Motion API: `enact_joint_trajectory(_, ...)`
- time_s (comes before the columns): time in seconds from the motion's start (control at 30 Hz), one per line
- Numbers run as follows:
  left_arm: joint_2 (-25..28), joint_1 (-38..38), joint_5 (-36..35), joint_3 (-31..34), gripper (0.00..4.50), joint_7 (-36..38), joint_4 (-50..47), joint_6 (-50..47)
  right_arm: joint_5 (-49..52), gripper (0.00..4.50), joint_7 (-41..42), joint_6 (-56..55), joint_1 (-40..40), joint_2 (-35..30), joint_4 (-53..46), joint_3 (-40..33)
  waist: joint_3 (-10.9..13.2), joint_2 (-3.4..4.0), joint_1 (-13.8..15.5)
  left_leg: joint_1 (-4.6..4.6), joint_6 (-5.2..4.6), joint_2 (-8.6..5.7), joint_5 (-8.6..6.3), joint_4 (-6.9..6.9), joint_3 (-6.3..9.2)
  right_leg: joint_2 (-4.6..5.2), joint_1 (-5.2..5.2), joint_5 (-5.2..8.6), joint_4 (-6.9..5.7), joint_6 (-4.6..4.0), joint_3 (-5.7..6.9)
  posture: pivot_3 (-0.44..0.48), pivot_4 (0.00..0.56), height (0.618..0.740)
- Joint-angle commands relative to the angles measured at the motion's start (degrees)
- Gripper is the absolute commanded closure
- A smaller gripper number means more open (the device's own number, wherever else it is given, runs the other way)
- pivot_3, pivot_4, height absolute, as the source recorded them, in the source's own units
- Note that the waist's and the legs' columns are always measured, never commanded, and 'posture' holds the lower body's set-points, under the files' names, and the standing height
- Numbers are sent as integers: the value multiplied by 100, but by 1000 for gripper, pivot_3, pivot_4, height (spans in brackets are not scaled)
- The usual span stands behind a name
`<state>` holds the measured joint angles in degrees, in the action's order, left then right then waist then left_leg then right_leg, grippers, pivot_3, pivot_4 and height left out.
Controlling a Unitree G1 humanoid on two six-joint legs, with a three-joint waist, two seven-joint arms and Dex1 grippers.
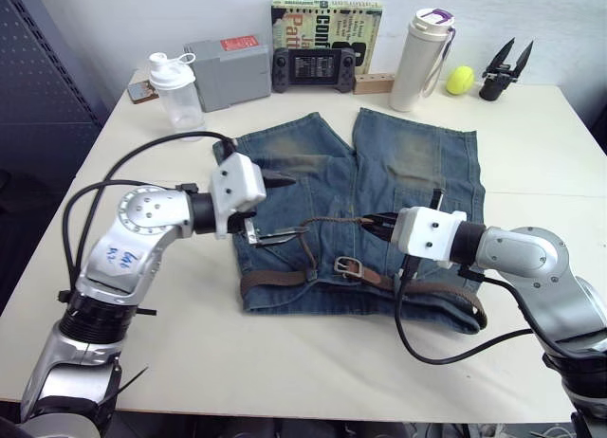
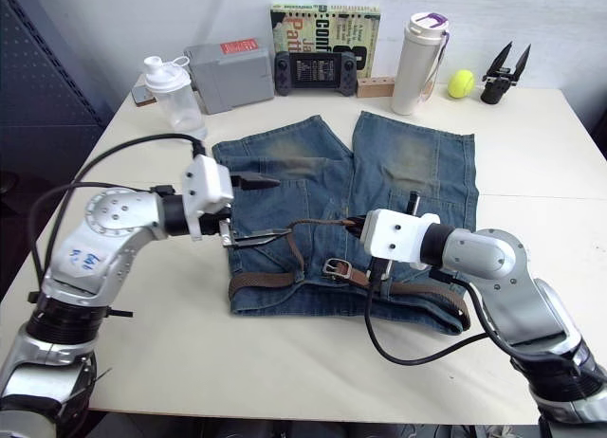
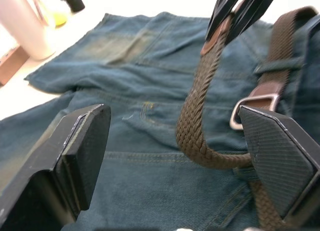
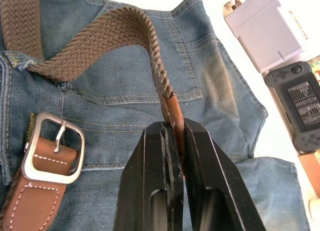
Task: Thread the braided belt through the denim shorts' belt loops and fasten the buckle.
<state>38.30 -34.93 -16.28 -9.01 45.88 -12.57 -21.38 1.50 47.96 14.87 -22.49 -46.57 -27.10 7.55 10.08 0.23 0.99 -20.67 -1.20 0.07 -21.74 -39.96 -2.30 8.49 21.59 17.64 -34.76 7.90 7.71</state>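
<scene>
the right hand [image 4: 172, 141] is clamped tight on the leather tip of the belt [image 4: 107, 33], lifting that free end off the cloth so it arches up and over toward the buckle [image 4: 52, 146]; held this way, the tip looks ready to be fed into the frame. the left hand [image 1: 275, 209] is spread wide with nothing in it, one finger just beside the rising part of the strap, probably there to steady the belt or take over the tip.

the belt is a dark-brown woven strap with a smooth tan leather tip, and a tan stitched tab carries the silver buckle with its prong lying flat. most of its length already runs along the waistband of the shorts [image 1: 379, 163], passing under at least one belt loop [image 3: 277, 65], so i judge the threading largely done and the fastening not yet. the shorts lie flat on the bench [image 1: 531, 144], waist toward the robot, blue denim with brownish faded patches on both legs.
</scene>
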Motion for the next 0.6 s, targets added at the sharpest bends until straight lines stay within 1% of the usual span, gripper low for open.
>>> enact_joint_trajectory(0.03,-47,7,404,-31,46,-181,-112,157,-84,4500,-46,-45,-139,78,-227,14,0,0,12,-1,0,0,0,-1,0,0,0,0,0,0,0,0,150,731)
enact_joint_trajectory(0.33,-378,82,716,-305,46,-229,-70,73,-166,4500,-7,-78,-210,135,-209,39,1,-2,40,-10,0,-4,0,-8,8,3,0,0,0,0,4,0,150,731)
enact_joint_trajectory(0.5,-430,92,1116,-528,46,-391,17,124,-202,4500,-4,-85,-232,137,-232,60,1,-2,38,-10,0,-3,0,-9,8,3,0,0,0,0,5,0,150,731)
enact_joint_trajectory(0.57,-435,105,1148,-530,562,-420,-69,58,-208,4500,-6,-78,-226,142,-253,63,1,-2,35,-10,0,-3,0,-9,8,2,0,0,0,0,5,0,150,731)
enact_joint_trajectory(0.6,-430,119,1138,-516,645,-415,-131,38,-218,4500,-10,-78,-223,143,-257,68,1,-2,34,-10,0,-3,0,-9,7,3,0,0,1,0,4,0,150,731)
